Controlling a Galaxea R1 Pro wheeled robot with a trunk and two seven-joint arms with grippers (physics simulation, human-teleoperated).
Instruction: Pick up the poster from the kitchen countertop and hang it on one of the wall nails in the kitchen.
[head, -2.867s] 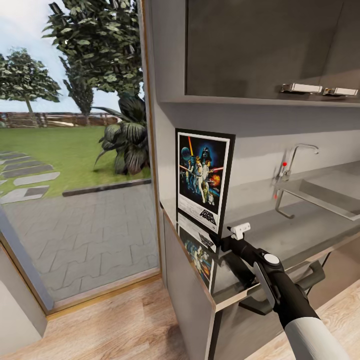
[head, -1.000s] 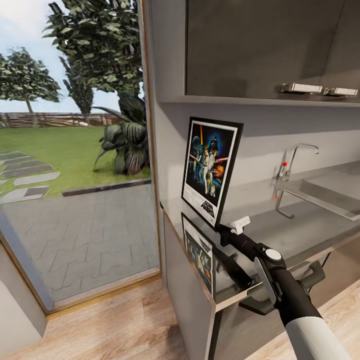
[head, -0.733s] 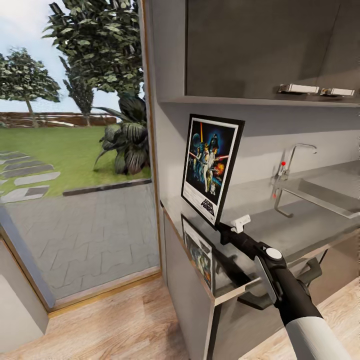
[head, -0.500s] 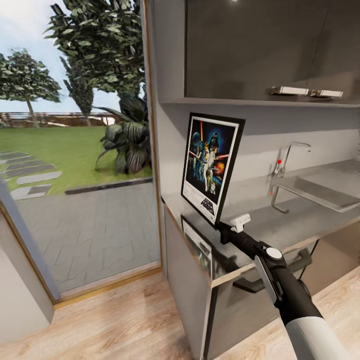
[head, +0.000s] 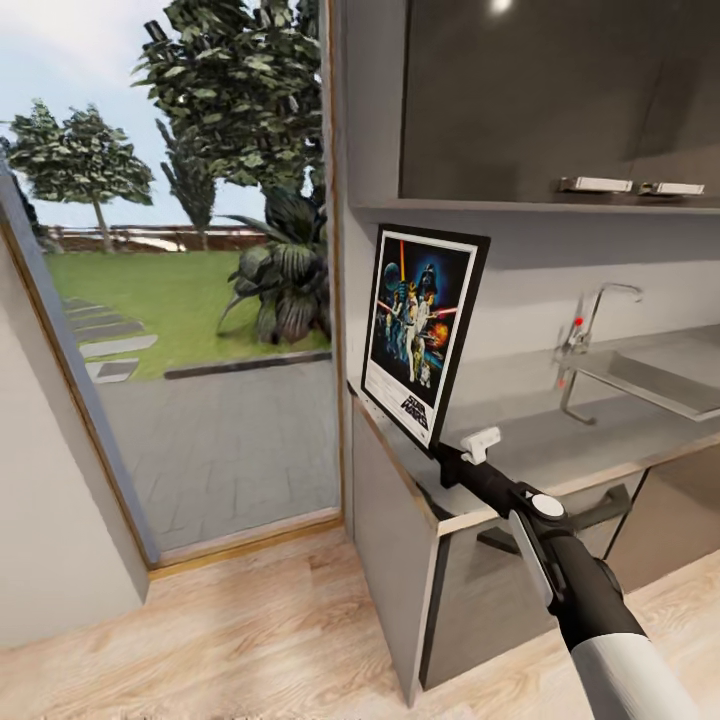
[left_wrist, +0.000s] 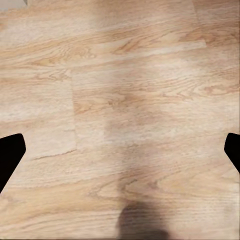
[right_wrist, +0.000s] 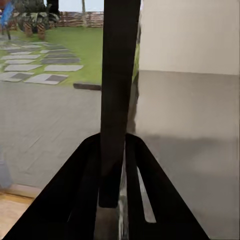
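One step is done: the black-framed Star Wars poster (head: 423, 334) is clamped upright in the right gripper (head: 447, 462) above the glossy grey countertop (head: 560, 440), hanging left.

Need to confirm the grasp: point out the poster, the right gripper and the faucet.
poster (head: 418, 328): head view, middle of the artwork.
right gripper (head: 447, 462): head view, between the fingers at the frame's lower corner.
faucet (head: 597, 312): head view, upright tube.
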